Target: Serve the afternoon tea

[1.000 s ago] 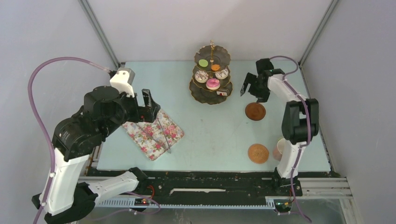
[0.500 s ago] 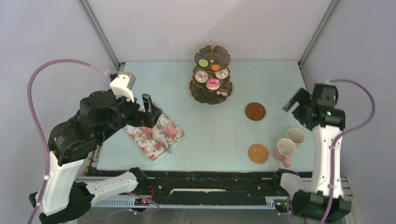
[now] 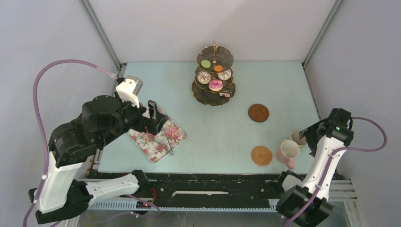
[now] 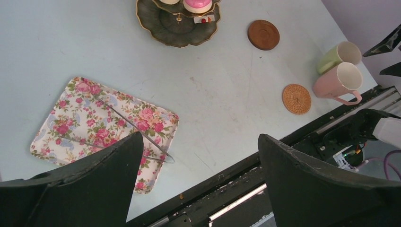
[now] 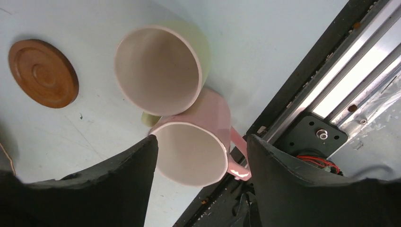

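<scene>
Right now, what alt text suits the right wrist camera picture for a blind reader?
Seen from above between the fingers of the open right gripper, a pink cup and a light green cup stand close together on the table near its edge. A round brown coaster lies at upper left.

One stand (image 3: 203, 94) with three tiers stood on the table (image 3: 208, 137). It carried six cakes: one green cake (image 3: 205, 64), one orange cake (image 3: 218, 68), two white doughnuts (image 3: 204, 77), one pink doughnut (image 3: 215, 85) and one small piece (image 3: 225, 94) on the lowest tier. Two coasters lay nearer than the stand and to its right: one dark coaster (image 3: 258, 112) and one woven coaster (image 3: 261, 155). Two cups sat further right of the stand: one pink cup (image 3: 287, 151) and one light green cup (image 3: 299, 137). One floral tray (image 3: 146, 144) lay to the stand's near left, with one pair of tongs (image 3: 166, 137) on it.
</scene>
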Robot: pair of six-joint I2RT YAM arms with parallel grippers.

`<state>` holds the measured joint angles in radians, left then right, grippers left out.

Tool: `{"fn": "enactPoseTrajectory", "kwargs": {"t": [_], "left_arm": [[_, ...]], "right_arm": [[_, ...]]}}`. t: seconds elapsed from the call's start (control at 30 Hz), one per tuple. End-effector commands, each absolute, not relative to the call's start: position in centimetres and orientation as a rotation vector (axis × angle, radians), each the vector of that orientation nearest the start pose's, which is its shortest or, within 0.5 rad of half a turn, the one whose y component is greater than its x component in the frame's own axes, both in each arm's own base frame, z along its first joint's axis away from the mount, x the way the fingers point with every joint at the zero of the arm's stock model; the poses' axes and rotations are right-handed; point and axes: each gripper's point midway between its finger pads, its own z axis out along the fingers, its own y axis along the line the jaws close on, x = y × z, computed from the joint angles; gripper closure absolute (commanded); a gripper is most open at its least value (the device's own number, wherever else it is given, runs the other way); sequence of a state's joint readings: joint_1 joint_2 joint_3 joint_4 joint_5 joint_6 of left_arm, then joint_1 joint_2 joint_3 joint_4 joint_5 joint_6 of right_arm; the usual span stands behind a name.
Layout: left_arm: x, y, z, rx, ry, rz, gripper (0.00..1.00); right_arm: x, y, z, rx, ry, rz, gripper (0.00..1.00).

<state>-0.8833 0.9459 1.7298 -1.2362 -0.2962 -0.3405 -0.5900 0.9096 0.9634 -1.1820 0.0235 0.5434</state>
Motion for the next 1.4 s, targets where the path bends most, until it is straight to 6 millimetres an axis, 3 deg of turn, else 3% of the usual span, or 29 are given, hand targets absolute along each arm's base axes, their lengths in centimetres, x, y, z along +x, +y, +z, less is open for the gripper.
{"fn": "enactPoseTrajectory", "kwargs": {"t": [0.0,0.37,0.57,0.8,0.93,1.1,1.27,1.37], "left_arm": [[15.8,-12.3,41.5,0.352,1.939,-0.463,0.02],[16.1,-12.0,41.6,0.344,1.938,-0.435,0.02],[16.2,-11.9,41.7,0.345,1.936,-0.424,0.02],[16.3,-11.9,41.9,0.343,1.935,-0.416,0.02],[16.4,-11.9,41.8,0.343,1.937,-0.409,0.02],[16.5,-11.9,41.8,0.346,1.935,-0.405,0.02],[16.6,-11.8,41.8,0.344,1.933,-0.396,0.02],[16.7,-11.7,41.9,0.341,1.929,-0.389,0.02]], "right_arm": [[17.0,-9.7,14.5,1.5,2.245,-0.048,0.31],[16.9,-10.4,10.8,1.56,2.292,-0.081,0.37],[17.9,-11.0,9.7,1.578,2.29,-0.069,0.39],[19.9,-11.7,9.1,1.576,2.263,-0.024,0.7],[21.1,-11.3,9.6,1.536,2.26,0.043,0.85],[22.7,-11.9,11.8,1.436,2.253,0.017,0.99],[25.3,-11.3,14.8,1.297,2.277,-0.022,1.0],[27.7,-9.6,16.9,1.16,2.308,-0.033,1.0]]}}
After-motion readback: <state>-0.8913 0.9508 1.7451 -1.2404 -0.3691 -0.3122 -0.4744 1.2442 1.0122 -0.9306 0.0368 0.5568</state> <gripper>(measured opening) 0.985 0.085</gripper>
